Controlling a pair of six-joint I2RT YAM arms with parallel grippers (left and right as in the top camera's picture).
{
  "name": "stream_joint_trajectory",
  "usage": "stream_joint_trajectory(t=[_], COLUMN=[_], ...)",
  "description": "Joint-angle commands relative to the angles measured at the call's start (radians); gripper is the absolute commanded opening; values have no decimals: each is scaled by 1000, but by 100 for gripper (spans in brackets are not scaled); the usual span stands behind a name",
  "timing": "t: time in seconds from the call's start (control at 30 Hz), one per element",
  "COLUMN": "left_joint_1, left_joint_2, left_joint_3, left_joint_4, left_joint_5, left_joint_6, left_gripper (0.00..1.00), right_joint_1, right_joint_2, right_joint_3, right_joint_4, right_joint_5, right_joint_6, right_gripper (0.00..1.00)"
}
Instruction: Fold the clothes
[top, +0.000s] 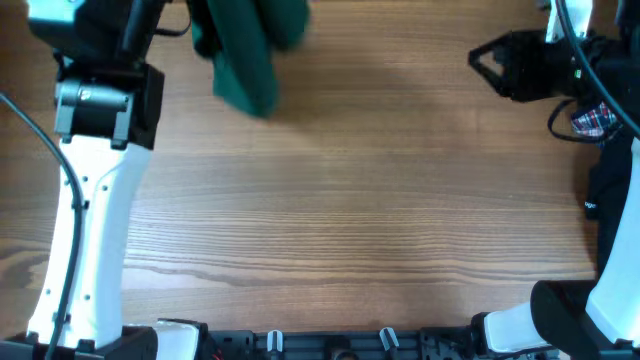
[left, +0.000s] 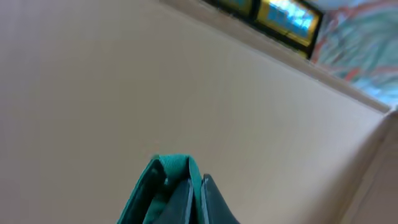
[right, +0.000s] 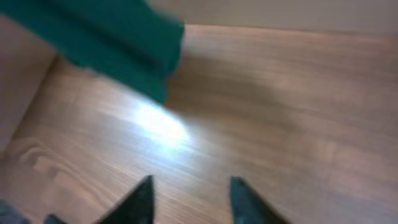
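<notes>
Overhead view: the clothes hang bunched at upper left, clenched in the left gripper; the right gripper, upper right, gapes empty. Seemingly the lifting step; next likely needs a flat spread

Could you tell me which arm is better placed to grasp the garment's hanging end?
Right, likely: its jaws are open and empty, facing the garment; the left jaws are shut on it.

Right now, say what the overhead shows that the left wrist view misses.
Only overhead: the table, the open right gripper, a plaid cloth and a black garment at the right edge. Only left wrist: the left gripper shut on the green garment, a wall and a window. Both: the green garment.
</notes>
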Motion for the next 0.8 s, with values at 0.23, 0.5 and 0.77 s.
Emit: stream_joint_trajectory(t=[0.23,0.5,0.77], left_joint_1=[-22,-22,-22], left_joint_2=[-2,-2,-3], left_joint_3=[17,17,17], left_joint_4=[117,142,145], left_joint_5=[-19,-68,-68], left_joint_6=[-23,4,19], left_gripper=[4,4,4], right_joint_1=[72,150,237], right_joint_2=[55,66,66], right_joint_3=[-286,-710,-894], right_joint_4=[240,679,885], right_joint_5=[-280,-432,-451], right_joint_6=[25,193,264], right_gripper=[77,76,74])
